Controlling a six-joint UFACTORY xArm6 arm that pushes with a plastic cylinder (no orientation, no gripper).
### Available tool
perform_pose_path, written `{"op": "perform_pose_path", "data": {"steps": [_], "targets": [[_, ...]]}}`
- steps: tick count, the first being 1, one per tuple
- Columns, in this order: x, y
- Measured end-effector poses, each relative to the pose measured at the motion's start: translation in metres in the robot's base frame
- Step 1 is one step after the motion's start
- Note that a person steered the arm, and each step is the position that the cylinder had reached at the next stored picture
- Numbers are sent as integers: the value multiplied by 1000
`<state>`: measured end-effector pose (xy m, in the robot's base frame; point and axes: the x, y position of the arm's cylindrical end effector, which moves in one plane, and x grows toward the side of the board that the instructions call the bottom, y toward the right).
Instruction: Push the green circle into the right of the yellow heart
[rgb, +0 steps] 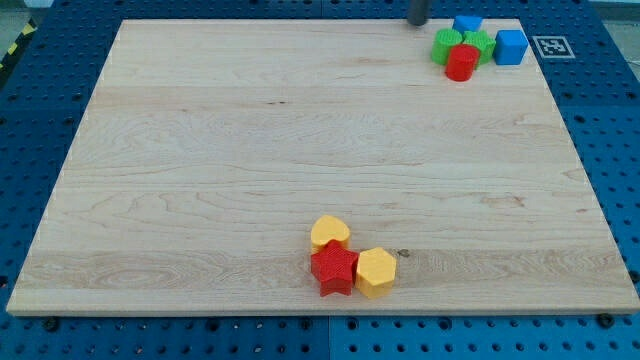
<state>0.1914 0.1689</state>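
Your green circle (446, 46): low round puck, far right corner, touching the red cylinder (461, 63) and green star (479, 44). Yellow heart (329, 231): near edge, well apart, against the red star (333, 268). My tip (417, 22): bare rod, holding nothing, just left of the circle.
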Motion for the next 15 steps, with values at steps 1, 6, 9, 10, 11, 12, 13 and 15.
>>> {"op": "perform_pose_path", "data": {"steps": [1, 6, 9, 10, 11, 12, 13, 15], "targets": [[0, 56], [57, 3], [90, -41], [90, -66], [98, -103], [124, -134], [157, -158], [185, -166]]}}
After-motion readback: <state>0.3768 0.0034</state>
